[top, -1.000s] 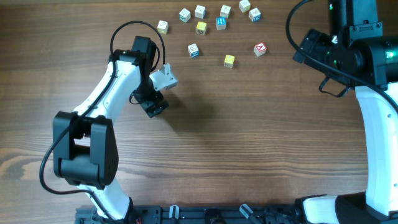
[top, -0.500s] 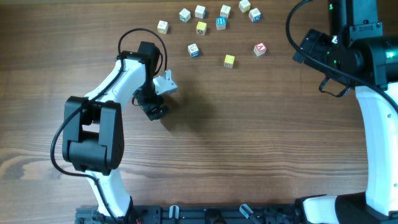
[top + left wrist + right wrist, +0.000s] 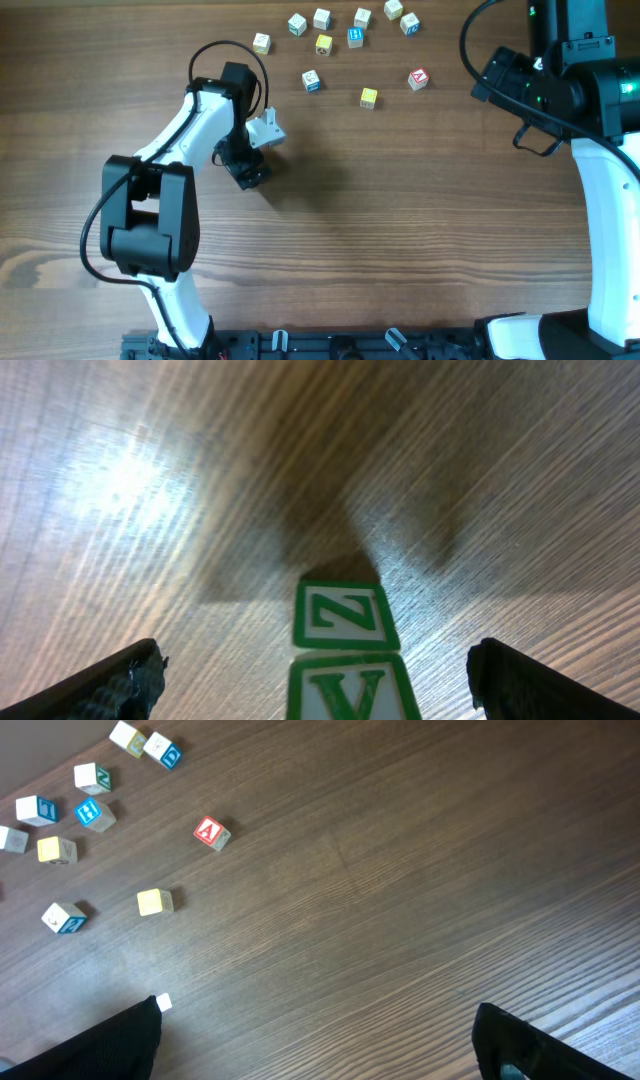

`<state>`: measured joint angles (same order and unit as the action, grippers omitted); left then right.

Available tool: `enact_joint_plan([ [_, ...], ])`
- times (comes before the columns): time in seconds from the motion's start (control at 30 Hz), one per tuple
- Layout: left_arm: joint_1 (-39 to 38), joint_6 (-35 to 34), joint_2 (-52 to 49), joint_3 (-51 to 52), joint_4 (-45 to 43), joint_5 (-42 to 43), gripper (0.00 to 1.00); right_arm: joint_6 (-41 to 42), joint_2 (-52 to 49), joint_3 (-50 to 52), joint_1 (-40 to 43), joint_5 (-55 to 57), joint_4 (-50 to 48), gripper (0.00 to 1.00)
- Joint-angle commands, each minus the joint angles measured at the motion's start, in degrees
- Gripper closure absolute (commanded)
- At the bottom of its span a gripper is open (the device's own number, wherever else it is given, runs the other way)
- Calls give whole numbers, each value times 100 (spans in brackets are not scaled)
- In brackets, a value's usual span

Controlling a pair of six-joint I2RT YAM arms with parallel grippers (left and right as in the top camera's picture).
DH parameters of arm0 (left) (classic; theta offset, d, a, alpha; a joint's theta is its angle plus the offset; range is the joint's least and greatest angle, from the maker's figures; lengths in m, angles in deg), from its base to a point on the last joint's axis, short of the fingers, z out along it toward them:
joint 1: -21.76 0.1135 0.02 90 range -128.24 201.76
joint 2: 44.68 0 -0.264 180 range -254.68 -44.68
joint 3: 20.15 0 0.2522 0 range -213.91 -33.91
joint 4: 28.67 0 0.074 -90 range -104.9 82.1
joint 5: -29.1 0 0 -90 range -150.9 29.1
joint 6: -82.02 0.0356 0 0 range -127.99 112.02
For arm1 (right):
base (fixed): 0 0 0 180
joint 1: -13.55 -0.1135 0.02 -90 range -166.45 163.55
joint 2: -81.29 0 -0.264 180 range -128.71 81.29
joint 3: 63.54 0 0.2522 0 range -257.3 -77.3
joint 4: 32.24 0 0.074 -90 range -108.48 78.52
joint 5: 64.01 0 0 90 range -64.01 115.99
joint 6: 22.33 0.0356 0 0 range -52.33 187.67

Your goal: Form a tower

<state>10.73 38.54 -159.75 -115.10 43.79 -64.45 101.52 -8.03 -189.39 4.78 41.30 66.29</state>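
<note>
The tower shows only in the left wrist view: a pale cube with a green "N" (image 3: 340, 614) meets a pale cube with a green "V" (image 3: 350, 690) edge to edge, and the "V" cube runs off the bottom edge. My left gripper (image 3: 320, 682) is open, its dark fingertips (image 3: 125, 682) far out on either side of the "V" cube and not touching it. From overhead the left gripper (image 3: 249, 168) hides these cubes. My right gripper (image 3: 320, 1045) is open over bare wood at the far right, nothing between its fingers.
Several loose letter cubes lie scattered at the back of the table, among them a red-and-white "A" cube (image 3: 419, 78) (image 3: 210, 832) and a yellow cube (image 3: 369, 97) (image 3: 154, 901). The right arm (image 3: 545, 85) hangs at the back right.
The left arm's elbow swung to the right and its gripper came down slightly. Over the last half second the left gripper was still lowering slowly. The right arm stayed still.
</note>
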Motion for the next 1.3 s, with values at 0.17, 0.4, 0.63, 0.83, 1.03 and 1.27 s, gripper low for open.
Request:
enact_joint_plan([
  [0.17, 26, 234, 190, -133, -103, 127, 4, 70, -61, 20, 28, 116, -15, 0],
  [0.4, 28, 278, 181, -133, -96, 157, 9, 68, -61, 20, 28, 116, -15, 0],
  [0.63, 28, 278, 181, -120, 94, 160, 10, 70, -61, 20, 28, 116, -15, 0],
  [0.83, 48, 280, 181, -120, 87, 160, 9, 68, -61, 20, 28, 116, -17, 0],
  [1.03, 101, 280, 181, -63, -4, 334, 0, 68, -61, 20, 28, 116, -17, 0],
  [1.27, 107, 280, 179, -42, -144, 354, 2, 70, -61, 20, 28, 116, -15, 0],
])
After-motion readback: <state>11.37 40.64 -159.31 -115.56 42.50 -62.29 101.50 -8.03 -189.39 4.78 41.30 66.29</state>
